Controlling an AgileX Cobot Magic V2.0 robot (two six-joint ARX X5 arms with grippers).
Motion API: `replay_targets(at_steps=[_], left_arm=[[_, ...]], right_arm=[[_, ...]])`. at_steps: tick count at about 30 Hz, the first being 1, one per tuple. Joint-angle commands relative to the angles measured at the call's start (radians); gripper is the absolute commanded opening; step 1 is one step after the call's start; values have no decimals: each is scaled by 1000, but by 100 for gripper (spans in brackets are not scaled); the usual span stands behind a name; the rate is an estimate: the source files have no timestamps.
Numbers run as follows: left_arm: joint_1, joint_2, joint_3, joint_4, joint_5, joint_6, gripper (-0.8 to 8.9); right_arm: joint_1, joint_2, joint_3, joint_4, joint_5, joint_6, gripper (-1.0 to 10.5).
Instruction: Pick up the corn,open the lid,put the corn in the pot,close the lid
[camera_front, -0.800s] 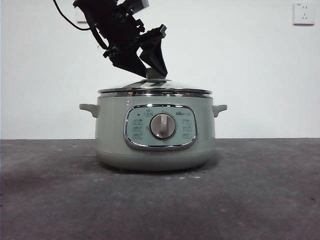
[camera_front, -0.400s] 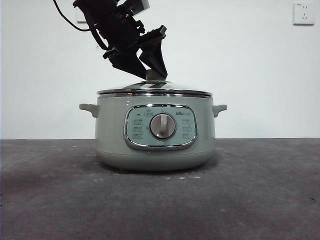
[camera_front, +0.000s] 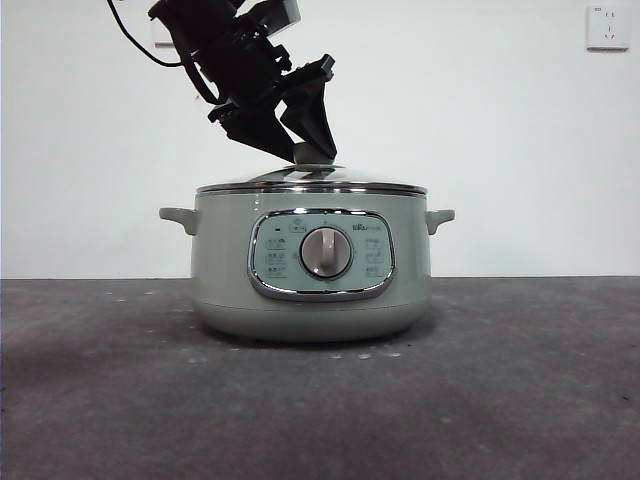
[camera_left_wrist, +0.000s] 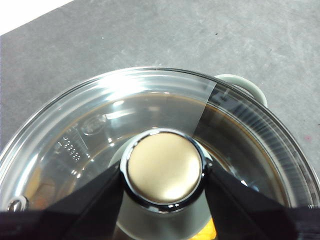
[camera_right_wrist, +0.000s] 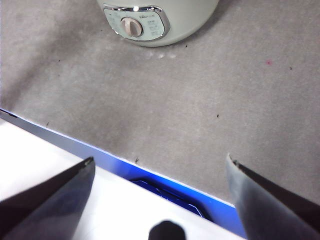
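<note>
1. Sage-green and chrome mark the one pot we count, standing on the grey table, near the middle of its width in the front view.
2. We see two small side handles on it, one chrome-framed control panel and one round silver dial facing the front camera.
3. One glass lid sits on the pot's rim, its chrome edge level all round in the front view.
4. One knob tops the lid; in the left wrist view its cap looks pale gold with a chrome ring.
5. We count two end effectors. The left end effector reaches down from the upper left of the front view and is clenched on the knob, one black jaw touching each side.
6. The right end effector waits well away from the pot, over the table's edge, its two jaws spread wide with nothing between them.
7. Through the glass, in the left wrist view, we make out a small yellow-orange patch beside the knob; this appears to be the one corn inside the pot, mostly hidden.
8. One white wall socket shows behind the table.
</note>
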Motion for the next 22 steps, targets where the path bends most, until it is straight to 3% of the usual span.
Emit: replay_targets(at_steps=[1,9,10,15,22], left_arm=[[-5,24,5,-1,-1,9,-9],[-3,24,5,-42,-1,9,12],[-3,24,5,-47,-1,9,40],[-3,24,5,-51,0,2,406],[-2,12,6,-50,-2,3,436]], right_arm=[[1,-3,-8,-26,4,3,437],[1,-3,-8,-26,8,-9,437],[1,-3,-8,-26,8,-11,437],[1,-3,-8,-26,20,-12,437],[1,-3,-8,-26,20,-12,437]])
